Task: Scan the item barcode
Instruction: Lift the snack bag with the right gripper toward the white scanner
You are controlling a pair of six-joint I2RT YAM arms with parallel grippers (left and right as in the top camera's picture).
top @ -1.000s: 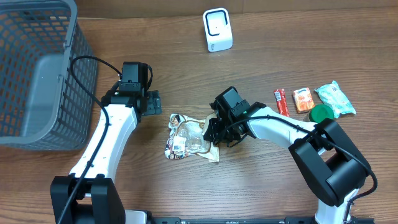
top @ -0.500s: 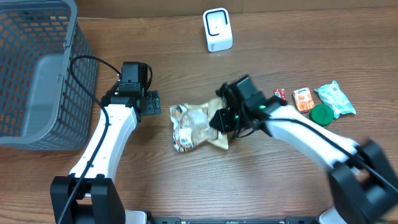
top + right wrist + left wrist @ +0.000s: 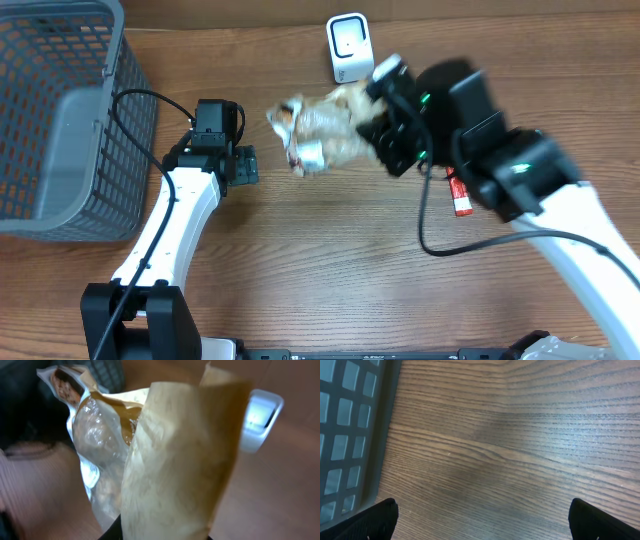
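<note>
The item, a crinkled tan and clear snack bag [image 3: 318, 135], hangs in the air above the table, just below and left of the white barcode scanner [image 3: 350, 48]. My right gripper [image 3: 385, 132] is shut on the bag's right end. In the right wrist view the bag [image 3: 170, 460] fills the frame and hides most of my right gripper [image 3: 160, 532]; the scanner [image 3: 260, 420] shows blurred behind it to the right. My left gripper [image 3: 245, 165] stands open over bare wood, left of the bag. In its own view nothing lies between the left gripper's [image 3: 482, 515] tips.
A grey mesh basket [image 3: 60, 120] fills the far left, and its wall [image 3: 350, 435] is close to my left gripper. A red bar [image 3: 460, 197] shows under my right arm, which covers the table's right side.
My right gripper has lifted the bag off the table and carried it up and back toward the scanner. The left arm has stayed still.
</note>
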